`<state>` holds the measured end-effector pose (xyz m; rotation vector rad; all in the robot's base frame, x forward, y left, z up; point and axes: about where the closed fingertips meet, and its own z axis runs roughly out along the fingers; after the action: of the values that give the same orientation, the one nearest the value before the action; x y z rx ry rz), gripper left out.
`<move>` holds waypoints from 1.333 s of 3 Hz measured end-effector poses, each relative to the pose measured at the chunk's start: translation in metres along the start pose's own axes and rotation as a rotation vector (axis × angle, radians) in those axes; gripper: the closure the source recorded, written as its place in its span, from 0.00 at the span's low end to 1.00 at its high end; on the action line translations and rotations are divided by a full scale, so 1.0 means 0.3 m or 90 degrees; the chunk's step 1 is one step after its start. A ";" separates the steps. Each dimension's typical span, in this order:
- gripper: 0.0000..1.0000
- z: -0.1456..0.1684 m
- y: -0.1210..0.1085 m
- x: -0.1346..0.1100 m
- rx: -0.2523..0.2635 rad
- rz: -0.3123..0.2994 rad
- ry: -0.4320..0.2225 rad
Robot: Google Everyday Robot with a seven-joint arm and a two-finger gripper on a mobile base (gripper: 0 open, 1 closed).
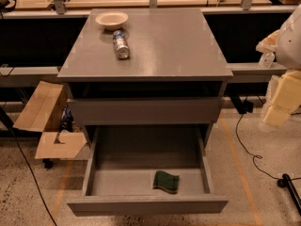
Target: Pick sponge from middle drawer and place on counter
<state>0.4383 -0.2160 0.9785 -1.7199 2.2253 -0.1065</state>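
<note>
Camera view, left to right: can [121,44] lying on the counter [169,46], sponge [166,181] front-right in the open middle drawer [146,205]. I reckon a sloppy reach clips the drawer's front wall. Gripper [281,100] hangs far right, well apart from the sponge; can't tell if it's open.

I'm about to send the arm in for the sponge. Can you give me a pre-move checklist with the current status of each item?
1. Middle drawer pulled open: ok.
2. Sponge in view, lying near the drawer's front wall, right of centre, nothing on it: ok.
3. Gripper away from the cabinet, at the right edge of the view: ok.
4. Gripper ready to grasp: cannot tell.
5. Counter has bare surface. Bowl and can sit at its back left: ok.
6. Sponge in the gripper: not ok, not yet picked.
</note>
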 end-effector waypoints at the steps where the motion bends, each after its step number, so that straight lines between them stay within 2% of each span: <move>1: 0.00 -0.001 -0.001 -0.001 0.002 0.000 0.000; 2: 0.00 0.043 -0.025 0.018 -0.003 0.032 -0.010; 3: 0.00 0.141 -0.064 0.044 -0.030 0.080 -0.022; 4: 0.00 0.156 -0.067 0.047 -0.034 0.083 -0.022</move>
<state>0.4679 -0.2284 0.9365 -1.5845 2.3276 0.0140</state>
